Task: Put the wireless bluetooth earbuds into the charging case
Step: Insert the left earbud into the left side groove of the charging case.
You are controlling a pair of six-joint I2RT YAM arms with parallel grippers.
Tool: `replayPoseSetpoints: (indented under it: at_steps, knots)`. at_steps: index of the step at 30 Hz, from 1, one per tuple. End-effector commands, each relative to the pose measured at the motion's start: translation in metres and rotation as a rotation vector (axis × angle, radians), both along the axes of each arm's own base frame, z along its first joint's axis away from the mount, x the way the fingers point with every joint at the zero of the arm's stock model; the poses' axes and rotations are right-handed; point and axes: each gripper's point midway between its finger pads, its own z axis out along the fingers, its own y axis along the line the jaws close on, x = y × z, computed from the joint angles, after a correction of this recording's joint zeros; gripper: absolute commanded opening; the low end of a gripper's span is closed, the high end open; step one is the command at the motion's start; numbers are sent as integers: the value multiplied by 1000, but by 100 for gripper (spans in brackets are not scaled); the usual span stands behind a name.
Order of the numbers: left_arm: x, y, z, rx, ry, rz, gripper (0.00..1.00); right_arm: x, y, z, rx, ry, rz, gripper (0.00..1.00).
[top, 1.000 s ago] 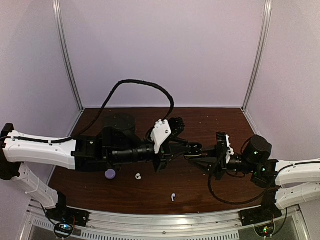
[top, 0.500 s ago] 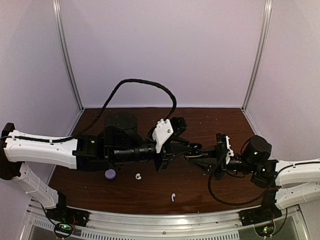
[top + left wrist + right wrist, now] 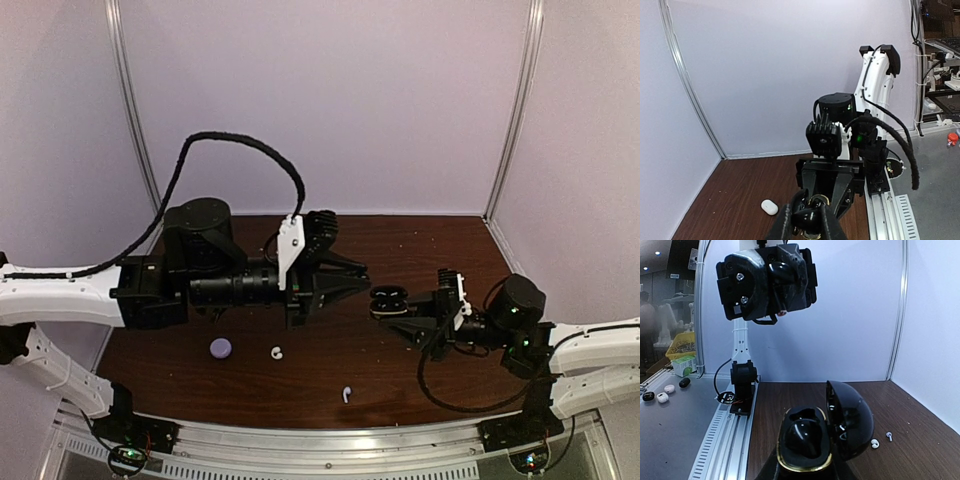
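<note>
Lying loose: curled bud (image 3: 277, 352), stemmed bud (image 3: 346, 393), white case (image 3: 769, 206).

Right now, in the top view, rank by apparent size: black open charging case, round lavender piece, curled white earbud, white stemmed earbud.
Black open charging case
Round lavender piece
Then curled white earbud and white stemmed earbud, too alike to rank

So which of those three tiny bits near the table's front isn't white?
The round lavender one, farthest left; the curled bud and stemmed bud to its right are white.
</note>
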Motion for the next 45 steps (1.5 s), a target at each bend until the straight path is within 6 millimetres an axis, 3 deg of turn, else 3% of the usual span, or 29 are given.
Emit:
replayPoseSetpoints:
  at_steps: [1,12,20,25,31,36,41,45]
  knots:
    - [-19,3,6,0,-45,-144,0,-10,3,2,5,-1,61,0]
    - [-59,2,-28,169,-108,-428,0,-41,16,2,-54,38,295,0]
    - [-61,0,-42,225,-115,-457,0,-54,19,1,-81,47,370,0]
    - [-46,-5,-48,244,-109,-370,0,-47,23,-1,-88,70,329,0]
    - [-21,-5,-30,104,-23,-182,0,-12,14,5,-29,89,84,0]
    - [17,2,-17,-19,109,57,0,16,-3,14,55,94,-115,0]
    - [43,10,-8,-116,225,213,0,24,-8,12,47,44,-186,0]
    - [50,11,-4,-175,267,248,0,27,-10,12,37,-23,-215,0]
